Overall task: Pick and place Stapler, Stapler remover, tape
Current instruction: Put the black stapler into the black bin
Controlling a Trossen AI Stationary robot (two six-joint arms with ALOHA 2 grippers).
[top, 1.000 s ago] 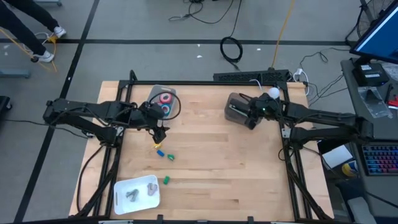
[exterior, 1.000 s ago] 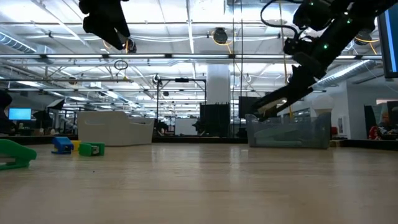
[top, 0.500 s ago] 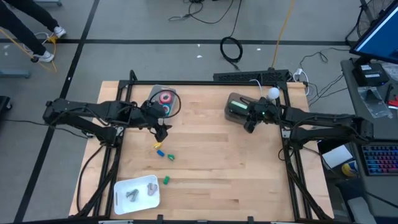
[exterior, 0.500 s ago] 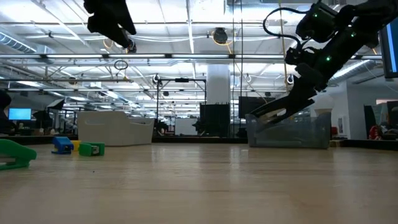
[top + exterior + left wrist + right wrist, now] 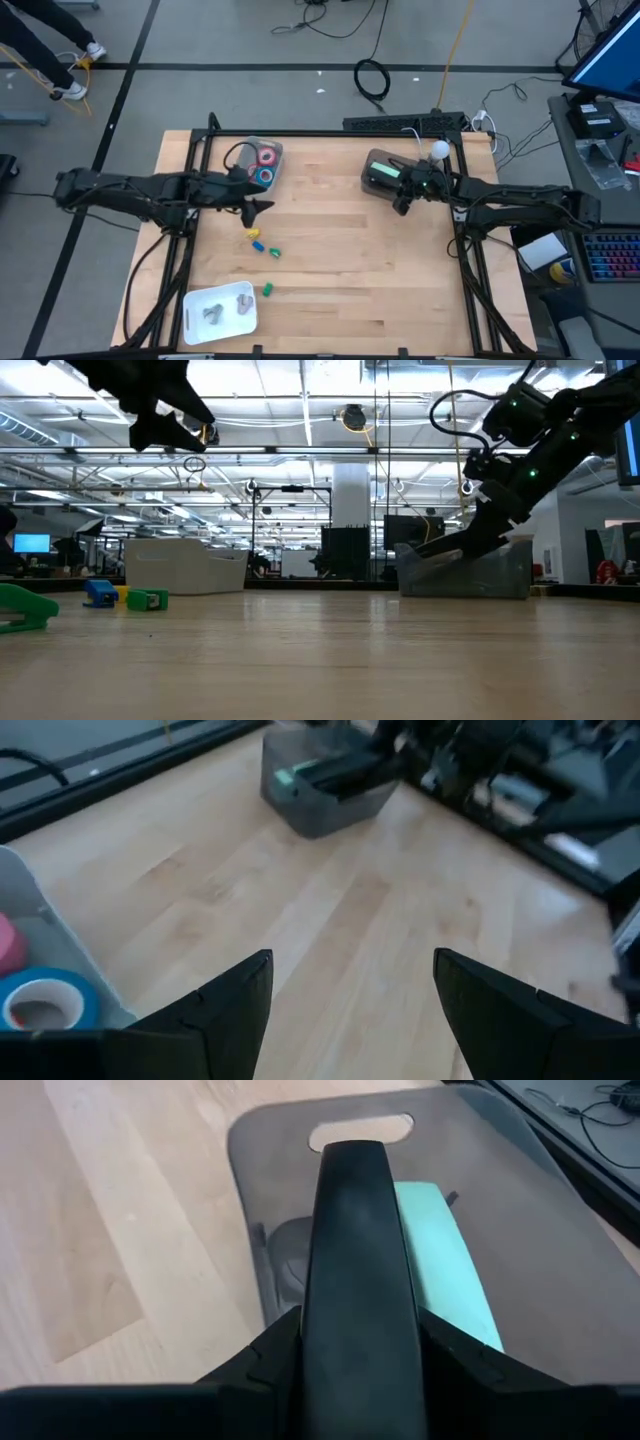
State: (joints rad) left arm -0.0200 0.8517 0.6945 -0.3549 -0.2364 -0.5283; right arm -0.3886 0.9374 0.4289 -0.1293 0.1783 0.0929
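The right tool (image 5: 398, 192) is seen clamped on a black stapler (image 5: 358, 1270), held tilted over the grey bin (image 5: 372, 185) at the desk's (image 5: 340, 250) far right, where a green stapler (image 5: 382, 172) lies inside. The left tool (image 5: 262, 207) is held above the desk with its fingers (image 5: 232, 1010) spread apart, empty, just beside the clear bin (image 5: 280, 152) where red and blue tape (image 5: 266, 167) rolls are kept.

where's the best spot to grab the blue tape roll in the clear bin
Probably from straight above: the blue tape roll lies flat in the clear bin, close to its wall. Pinch the ring's band, one finger in the pale centre, one outside.
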